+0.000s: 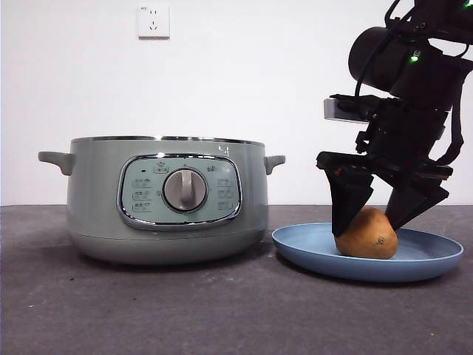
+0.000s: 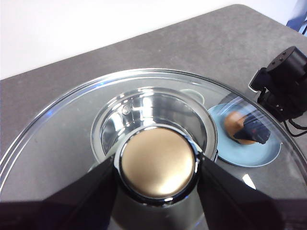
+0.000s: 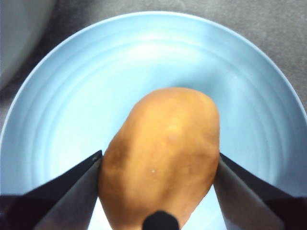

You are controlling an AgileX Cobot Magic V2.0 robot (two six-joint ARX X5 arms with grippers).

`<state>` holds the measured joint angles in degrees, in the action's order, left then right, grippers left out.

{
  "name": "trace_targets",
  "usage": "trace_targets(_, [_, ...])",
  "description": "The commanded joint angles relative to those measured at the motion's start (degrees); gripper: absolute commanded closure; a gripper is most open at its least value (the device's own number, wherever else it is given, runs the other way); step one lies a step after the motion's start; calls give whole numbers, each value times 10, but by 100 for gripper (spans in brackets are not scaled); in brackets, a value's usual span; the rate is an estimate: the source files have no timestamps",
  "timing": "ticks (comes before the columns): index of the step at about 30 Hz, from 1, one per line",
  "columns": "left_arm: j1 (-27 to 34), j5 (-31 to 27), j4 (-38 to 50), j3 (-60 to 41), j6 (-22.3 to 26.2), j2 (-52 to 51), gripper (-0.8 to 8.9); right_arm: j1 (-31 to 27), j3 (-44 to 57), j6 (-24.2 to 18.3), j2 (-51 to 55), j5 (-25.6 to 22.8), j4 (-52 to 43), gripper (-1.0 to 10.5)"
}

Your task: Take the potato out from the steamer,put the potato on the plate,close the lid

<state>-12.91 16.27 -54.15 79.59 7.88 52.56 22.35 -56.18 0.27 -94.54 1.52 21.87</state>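
**Potato on plate, lid held above open steamer**

Table (image 1: 148, 310): dark grey, white wall behind with a socket (image 1: 153, 21).

Steamer (image 1: 166, 198): sits left of centre in front view, dial facing camera, no lid on it. Left wrist view looks down through the glass into its shiny bare inner pot.

Lid (image 2: 53, 143): off the steamer, up in the air above it, out of front view. Left gripper (image 2: 157, 165) has its jaws clamped on the lid's knob (image 2: 157, 163), one jaw each side.

Plate (image 1: 432, 260): light blue, just beside the steamer on its right in front view, flat on the table.

Right gripper (image 1: 384, 214): comes down from top right, jaws straddling the potato (image 1: 367, 234), one on each side, touching or all but touching the skin in right wrist view; can't tell if it grips or has let go.

Potato: resting on the plate, roughly mid-plate, dark eye spot facing the front camera.
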Motion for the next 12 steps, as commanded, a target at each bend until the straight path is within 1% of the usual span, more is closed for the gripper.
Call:
trace_targets(1, [1, 7, 31, 10, 3, 1, 822, -3, 8, 12, -6, 0, 1, 942])
trace_targets(2, [1, 8, 33, 10, 4, 5, 822, -5, 8, 17, -6, 0, 2, 890])
trace_targets(4, [1, 10, 35, 10, 10, 13, 822, -6, 8, 18, -6, 0, 4, 656])
trace_targets(6, [1, 21, 39, 10, 14, 23, 822, -6, 7, 19, -6, 0, 4, 392])
trace_targets(7, [1, 23, 43, 10, 14, 28, 822, -6, 7, 19, -6, 0, 4, 295])
trace_targets(8, [0, 23, 48, 10, 14, 33, 822, -6, 7, 21, -6, 0, 4, 262])
trace_targets(9, [0, 23, 56, 10, 14, 40, 822, -6, 7, 23, -5, 0, 4, 253])
trace_targets(12, [-5, 37, 81, 10, 14, 61, 822, -7, 6, 23, 0, -3, 4, 253])
